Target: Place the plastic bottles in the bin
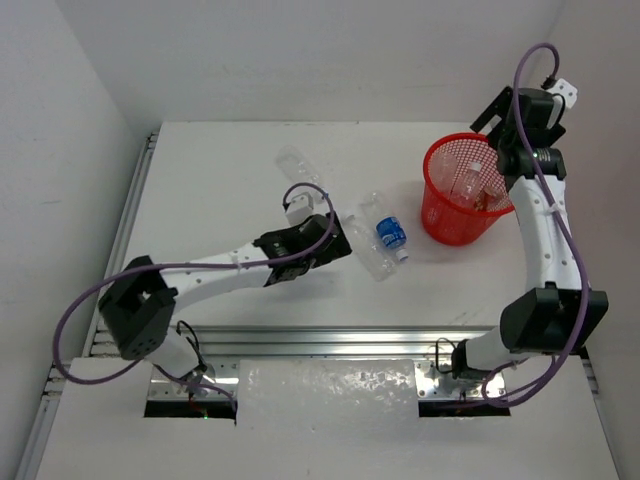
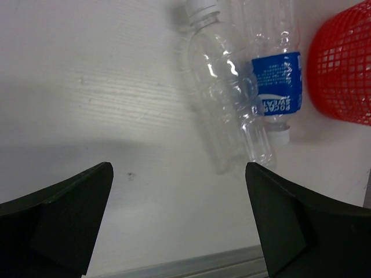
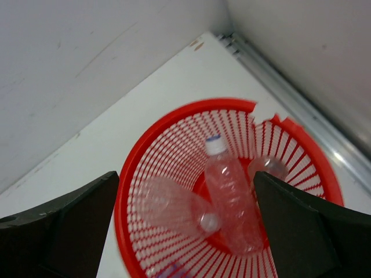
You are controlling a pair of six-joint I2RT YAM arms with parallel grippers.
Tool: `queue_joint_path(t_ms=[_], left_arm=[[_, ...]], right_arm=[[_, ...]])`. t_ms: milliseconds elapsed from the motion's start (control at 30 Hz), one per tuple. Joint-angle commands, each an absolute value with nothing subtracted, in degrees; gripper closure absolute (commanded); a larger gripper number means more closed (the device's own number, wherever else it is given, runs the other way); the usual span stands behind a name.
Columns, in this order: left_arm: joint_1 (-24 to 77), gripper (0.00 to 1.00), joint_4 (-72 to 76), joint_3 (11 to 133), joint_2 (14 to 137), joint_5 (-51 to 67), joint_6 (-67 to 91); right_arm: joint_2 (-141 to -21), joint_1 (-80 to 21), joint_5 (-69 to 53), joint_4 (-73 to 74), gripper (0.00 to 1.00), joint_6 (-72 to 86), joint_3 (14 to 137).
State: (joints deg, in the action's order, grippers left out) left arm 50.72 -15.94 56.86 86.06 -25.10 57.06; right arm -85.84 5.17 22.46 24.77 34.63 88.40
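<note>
- Top view: the left gripper (image 1: 340,238) reaches over the middle of the table (image 1: 220,180). Just ahead of it two plastic bottles lie side by side, a clear bottle (image 1: 368,250) and a blue-label bottle (image 1: 391,236). A third bottle (image 1: 300,165) lies farther back, apart from them. The bin (image 1: 445,225) stands upright at the right, with the right arm (image 1: 535,215) bent over its far rim.
- Left wrist: the jaws are spread wide with only bare tabletop between them. The clear bottle and the blue-label bottle touch and point opposite ways. The bin shows at the right edge.
- Right wrist: the right gripper (image 3: 185,176) hangs above the bin, spread wide and holding nothing. Three bottles (image 3: 232,202) lie inside. The rim has a chipped notch.
</note>
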Motion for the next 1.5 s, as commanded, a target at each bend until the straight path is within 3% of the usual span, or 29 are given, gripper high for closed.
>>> queue_joint_path(t_ms=[0, 133, 333, 500, 667, 833, 1000, 1067, 1167, 1333, 1367, 1400, 1433, 1467], left_arm=[[51.2, 0.05, -18.8, 64.6, 93.5, -27.5, 62.8], [51.2, 0.05, -22.1, 74.3, 101.8, -27.5, 63.9], [51.2, 0.07, -26.5, 85.1, 112.6, -28.0, 65.0], [51.2, 0.09, -32.8, 96.3, 119.9, -27.7, 66.1], [51.1, 0.15, -33.1, 99.8, 124.2, -26.7, 65.7], [49.9, 0.47, -34.4, 99.3, 126.0, -26.1, 65.8], [48.4, 0.44, -29.5, 90.0, 123.0, -25.0, 64.5], [47.8, 0.38, -27.1, 87.7, 122.0, -24.1, 62.5], [47.3, 0.19, -24.9, 83.3, 121.1, -23.3, 60.2], [47.1, 0.21, -24.3, 81.7, 120.7, -23.1, 57.7], [47.1, 0.25, -24.6, 81.0, 120.3, -23.4, 57.5], [47.2, 0.40, -24.7, 80.1, 119.5, -24.1, 57.5], [47.4, 0.48, -23.6, 78.7, 116.8, -24.3, 57.1], [47.6, 0.71, -22.4, 75.1, 114.8, -25.0, 56.4]], right_arm=[[-79.7, 4.9, 14.3, 30.3, 0.01, 38.8, 86.1], [-69.4, 1.5, 6.3, 27.9, 0.01, 38.1, 76.5], [-58.2, -2.5, 5.3, 25.0, 0.01, 36.0, 63.8], [-54.3, -2.6, 6.9, 25.9, 0.01, 33.8, 60.7], [-52.5, -2.6, 6.4, 26.5, 0.01, 33.2, 59.3], [-51.3, -2.6, 4.5, 26.6, 0.01, 33.7, 58.3], [-50.8, -2.6, 0.7, 26.3, 0.01, 34.5, 57.7], [-50.6, -2.6, -0.5, 26.4, 0.01, 34.7, 57.5], [-49.8, -2.6, -2.9, 26.3, 0.01, 34.9, 57.4], [-48.3, -2.7, -3.0, 26.2, 0.01, 35.1, 57.4], [-48.3, -2.6, -3.1, 26.5, 0.01, 34.9, 57.6], [-48.2, -2.7, -3.2, 26.6, 0.01, 34.9, 57.6], [-48.0, -2.7, -3.4, 26.6, 0.01, 34.9, 57.1], [-47.7, -2.7, -5.3, 25.9, 0.01, 35.1, 56.7]])
